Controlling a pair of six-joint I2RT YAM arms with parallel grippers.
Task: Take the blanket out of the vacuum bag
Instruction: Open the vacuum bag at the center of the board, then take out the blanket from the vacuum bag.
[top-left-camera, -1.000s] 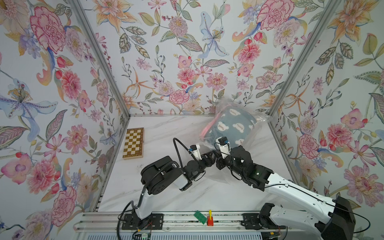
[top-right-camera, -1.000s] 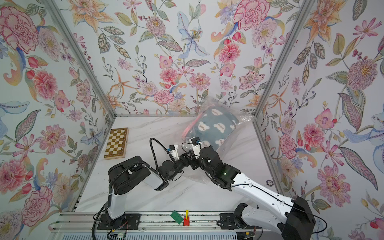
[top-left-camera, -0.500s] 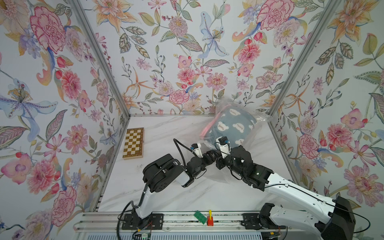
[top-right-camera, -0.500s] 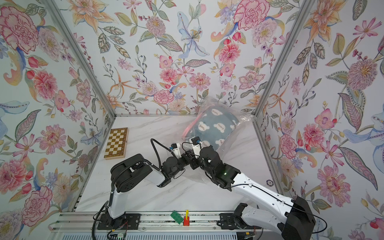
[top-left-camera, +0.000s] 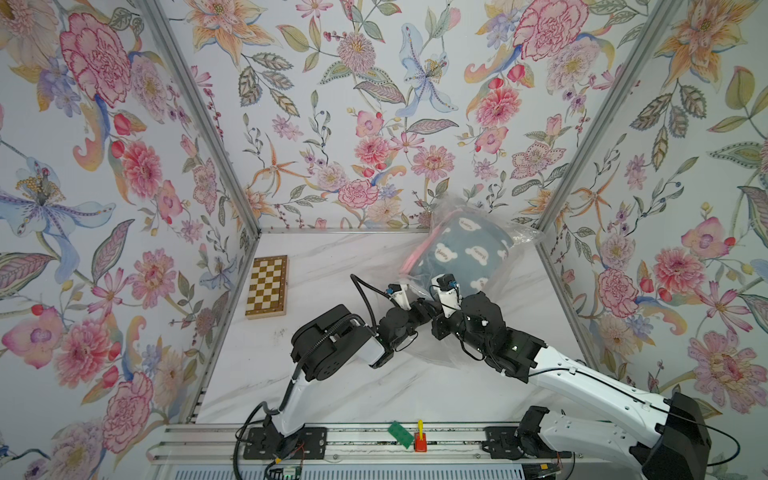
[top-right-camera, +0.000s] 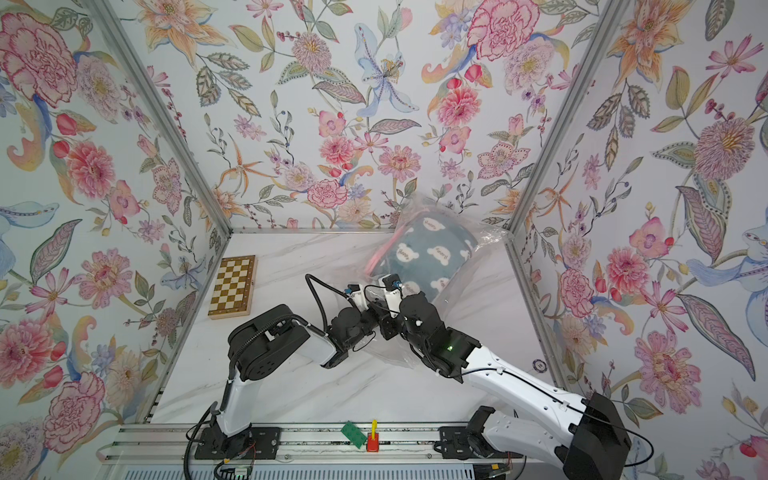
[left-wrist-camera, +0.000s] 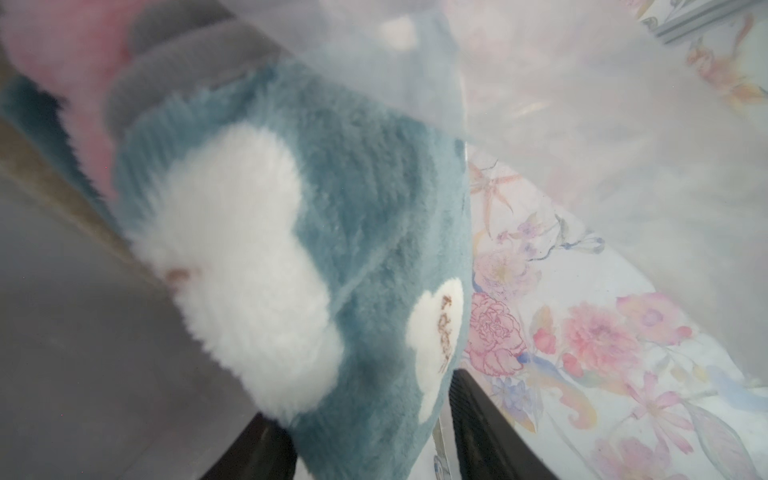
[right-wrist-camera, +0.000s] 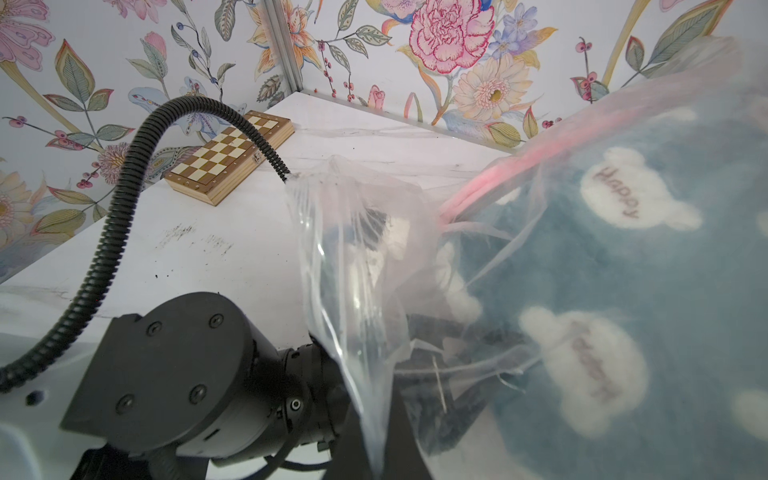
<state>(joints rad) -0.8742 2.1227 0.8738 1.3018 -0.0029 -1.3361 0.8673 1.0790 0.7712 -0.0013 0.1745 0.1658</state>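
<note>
The vacuum bag (top-left-camera: 519, 237) is a clear crinkly film sack lying at the table's back right corner in both top views. The blue blanket (top-left-camera: 465, 254) with white cloud patches fills it. My left gripper (left-wrist-camera: 361, 399) has reached through the bag's mouth. It stands open, with a fold of the blanket (left-wrist-camera: 353, 208) between its black fingers (left-wrist-camera: 478, 424) and a narrow gap at one of them. My right gripper (right-wrist-camera: 374, 449) is shut on the bag's film (right-wrist-camera: 345, 257) at the mouth, right beside the left wrist. In a top view the two grippers meet at the bag's near end (top-left-camera: 430, 313).
A folded wooden chessboard (top-left-camera: 267, 286) lies at the table's left edge. Flowered walls close in the back and both sides. A green block (top-left-camera: 401, 434) and a red-and-yellow piece (top-left-camera: 419, 440) sit on the front rail.
The left arm has pushed a little further toward the bag and its jaws have narrowed slightly around the blanket. The right arm and the bag have not moved.
</note>
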